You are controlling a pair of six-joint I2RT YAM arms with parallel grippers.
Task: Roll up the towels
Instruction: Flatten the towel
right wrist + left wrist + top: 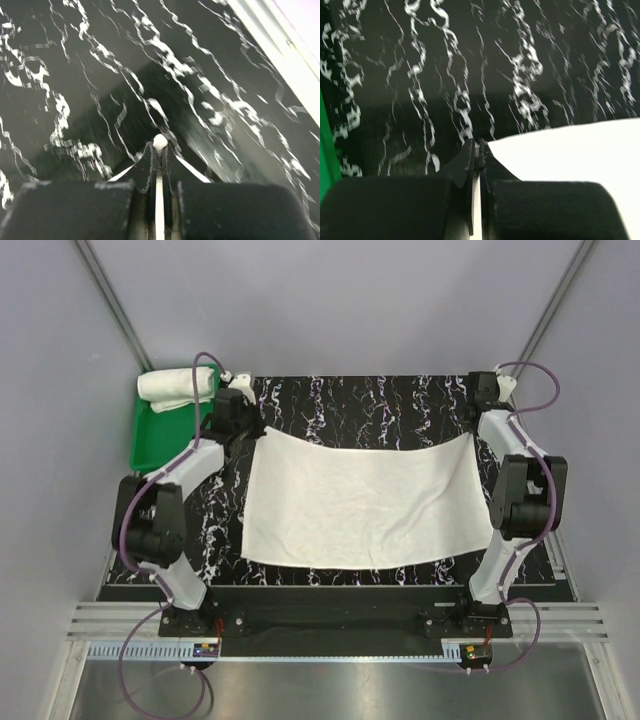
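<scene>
black marbled table (400,400) carries one spread towel (360,505) at centre. green tray (150,445), far left, holds a rolled towel (175,388). left gripper (479,147) is clenched on the spread towel's far-left corner, right gripper (160,142) on its far-right corner.

We pinch the spread towel (360,505) over the table (390,400): left gripper (253,429) at its far-left corner, right gripper (480,426) at its far-right. The other towel (178,387) lies in the tray (150,443), far left.
</scene>
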